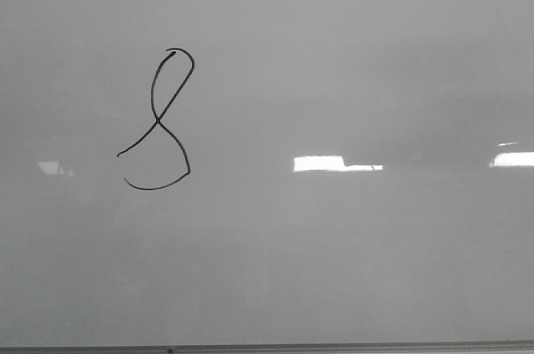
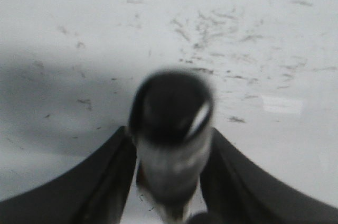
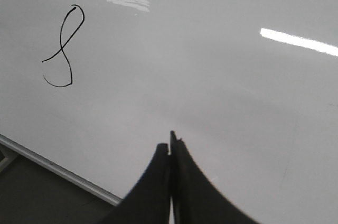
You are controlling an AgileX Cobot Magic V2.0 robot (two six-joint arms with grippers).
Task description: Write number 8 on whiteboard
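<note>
The whiteboard (image 1: 350, 70) fills the front view, glossy grey-white. The number 8 (image 1: 158, 120) is a thin black looping line on its left part, with a narrow top loop and an unclosed lower loop. It also shows in the right wrist view (image 3: 63, 47). No gripper shows in the front view. My left gripper (image 2: 170, 182) is partly open around a marker (image 2: 171, 129) with a black cap and pale barrel, above a smudged part of the board (image 2: 237, 34). My right gripper (image 3: 170, 147) is shut and empty, over the board (image 3: 227, 102) near its edge.
The board's thin frame edge (image 1: 334, 347) runs along the bottom of the front view and shows as a pale strip (image 3: 58, 170) in the right wrist view, with a dark surface (image 3: 31, 197) beyond it. Bright light reflections (image 1: 334, 164) lie on the board.
</note>
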